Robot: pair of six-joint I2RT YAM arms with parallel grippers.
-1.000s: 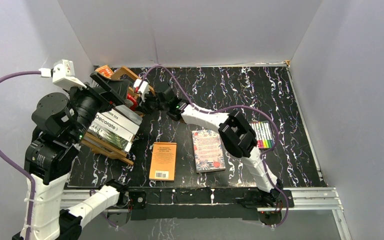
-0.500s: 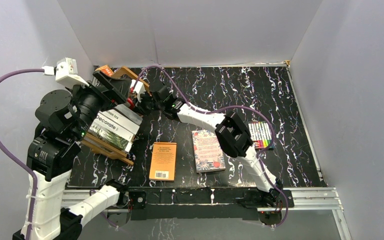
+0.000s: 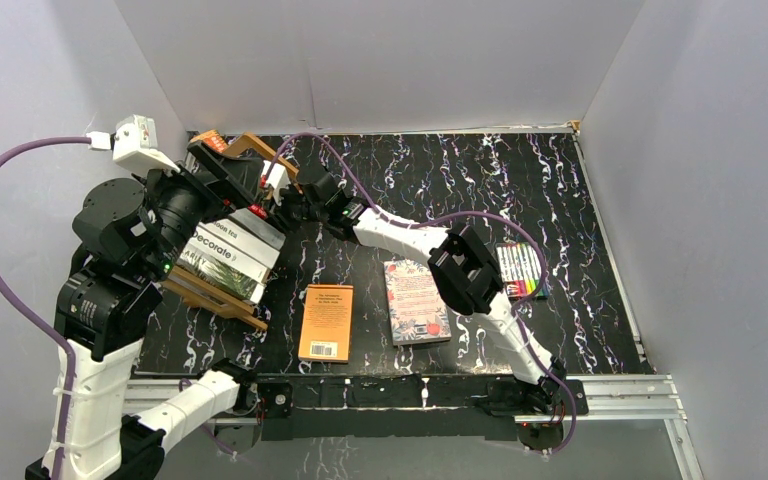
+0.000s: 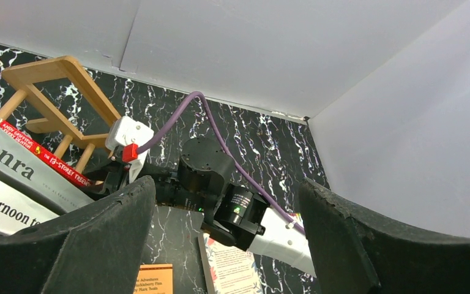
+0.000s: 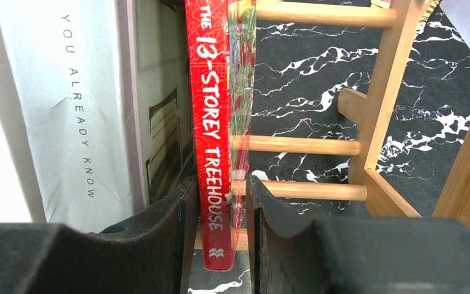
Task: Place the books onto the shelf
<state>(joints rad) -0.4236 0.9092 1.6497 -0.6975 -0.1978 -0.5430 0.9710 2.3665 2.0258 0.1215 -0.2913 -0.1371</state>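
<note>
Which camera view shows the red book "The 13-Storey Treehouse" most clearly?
The right wrist view: the red book is central, its spine title readable, flanked by the right gripper. The left wrist view shows part of its spine at the left edge; the top view only a red sliver.

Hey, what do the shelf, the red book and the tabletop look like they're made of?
Shelf: light wood, maybe bamboo or pine, smooth and unpainted; grain and round dowel slats show. Red book: paperback with a printed card cover, possibly glossy; the spine is thin with printed lettering. Tabletop: black with white veins, marble-look; probably a printed surface, but real stone can't be ruled out.
</note>
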